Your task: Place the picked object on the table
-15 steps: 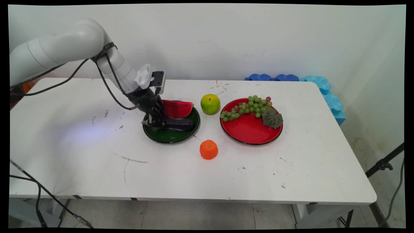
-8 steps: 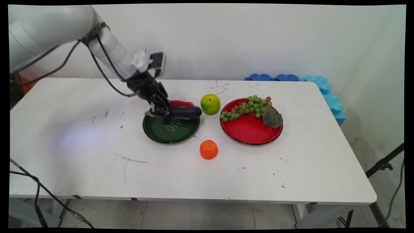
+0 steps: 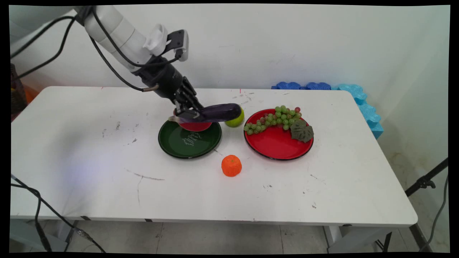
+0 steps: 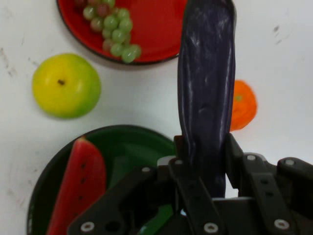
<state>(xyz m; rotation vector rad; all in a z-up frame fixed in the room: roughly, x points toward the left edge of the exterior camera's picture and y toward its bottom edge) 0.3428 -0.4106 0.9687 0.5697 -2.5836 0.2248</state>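
Note:
My gripper (image 3: 187, 114) is shut on the stem end of a dark purple eggplant (image 3: 219, 111), which hangs level above the far rim of the green plate (image 3: 179, 143). In the hand view the eggplant (image 4: 206, 93) runs straight up from between the fingers (image 4: 186, 186). A watermelon slice (image 3: 195, 126) lies on the green plate under the eggplant; the hand view shows the watermelon slice (image 4: 78, 188) at lower left on the green plate (image 4: 127, 147). A green-yellow apple (image 3: 236, 120) sits just behind the eggplant's tip.
A red plate (image 3: 276, 145) with green grapes (image 3: 274, 120) and a leaf (image 3: 302, 130) stands right of the apple. An orange (image 3: 231, 165) sits in front, between the plates. Blue foam pieces (image 3: 355, 95) line the table's far right corner.
The gripper has lifted the eggplant off the green plate, up and to the right. The watermelon slice stays on the plate.

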